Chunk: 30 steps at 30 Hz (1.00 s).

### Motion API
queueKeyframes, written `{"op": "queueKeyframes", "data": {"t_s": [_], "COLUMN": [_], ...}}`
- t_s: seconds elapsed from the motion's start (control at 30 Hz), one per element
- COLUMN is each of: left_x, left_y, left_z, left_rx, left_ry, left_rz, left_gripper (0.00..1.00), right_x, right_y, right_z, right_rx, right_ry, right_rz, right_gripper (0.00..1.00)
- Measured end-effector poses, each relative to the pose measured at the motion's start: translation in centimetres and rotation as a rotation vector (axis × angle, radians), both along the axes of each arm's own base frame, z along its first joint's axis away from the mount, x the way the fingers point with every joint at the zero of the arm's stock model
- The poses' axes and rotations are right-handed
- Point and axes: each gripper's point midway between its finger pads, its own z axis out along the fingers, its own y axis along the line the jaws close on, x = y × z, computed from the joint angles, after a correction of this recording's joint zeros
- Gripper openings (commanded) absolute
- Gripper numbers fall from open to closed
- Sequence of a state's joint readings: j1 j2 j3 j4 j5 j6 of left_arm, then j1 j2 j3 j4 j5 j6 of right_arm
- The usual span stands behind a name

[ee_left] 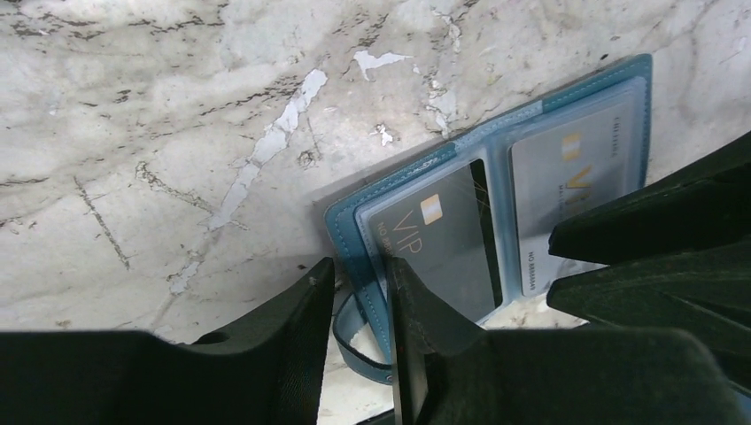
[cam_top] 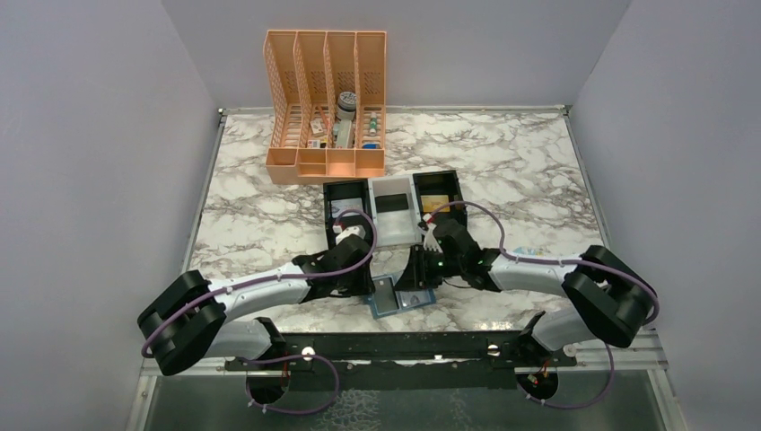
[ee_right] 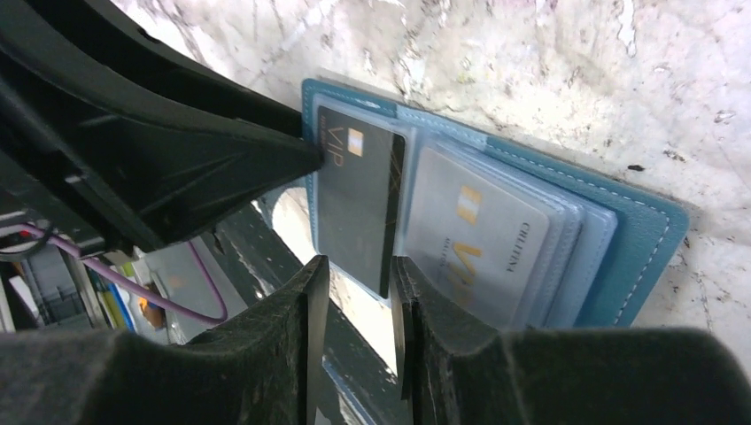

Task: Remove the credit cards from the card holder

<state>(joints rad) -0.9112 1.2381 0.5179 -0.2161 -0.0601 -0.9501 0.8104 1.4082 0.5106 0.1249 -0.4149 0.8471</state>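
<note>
At the left, the left gripper (ee_left: 359, 305) is set with its jaws drawn narrow about the teal border of the card holder (ee_left: 344, 239). Whether that border is truly clamped cannot be told, since the fingers hide the contact. The holder is laid open on the marble table (ee_left: 177, 133), near its front edge and between the two grippers. At the right, the right gripper (ee_right: 359, 301) is placed with narrow jaws about the lower end of the black card (ee_right: 359, 204); a firm pinch is not shown there either.

Should the left hold be loose, the whole holder would likely be dragged along with the card, and it could be pulled off the table's edge. Should the sleeve be caught together with the card, the card would be kept from sliding. A knock between the two crowded grippers is also to be feared.

The holder is seen as a stitched blue bifold lined with clear sleeves (ee_right: 576, 230). The black card, marked VIP, is carried in the left panel, and a grey card (ee_right: 478, 239) in the right.
</note>
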Motion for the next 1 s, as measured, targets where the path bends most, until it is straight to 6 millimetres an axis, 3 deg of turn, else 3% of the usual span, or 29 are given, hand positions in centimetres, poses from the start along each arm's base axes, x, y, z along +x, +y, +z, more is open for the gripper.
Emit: {"op": "queueKeyframes", "data": {"t_s": [0.17, 0.43, 0.73, 1.0], "left_x": [-0.3, -0.2, 0.0, -0.1], "left_y": [0.5, 0.5, 0.2, -0.1], "left_z": [-0.4, -0.2, -0.5, -0.8], "left_rx": [0.027, 0.043, 0.073, 0.087], "left_ry": [0.013, 0.001, 0.005, 0.008], "left_rz": [-0.009, -0.038, -0.064, -0.084], "left_gripper": [0.30, 0.21, 0.15, 0.14], "right_x": [-0.9, -0.2, 0.0, 0.3], "right_y": [0.0, 0.9, 0.4, 0.2], "right_z": [-1.6, -1.4, -2.8, -3.1], "right_rx": [-0.023, -0.026, -0.083, -0.103], "right_ry": [0.049, 0.023, 0.038, 0.028], "right_rz": [0.042, 0.089, 0.076, 0.055], "right_gripper": [0.31, 0.27, 0.22, 0.22]}}
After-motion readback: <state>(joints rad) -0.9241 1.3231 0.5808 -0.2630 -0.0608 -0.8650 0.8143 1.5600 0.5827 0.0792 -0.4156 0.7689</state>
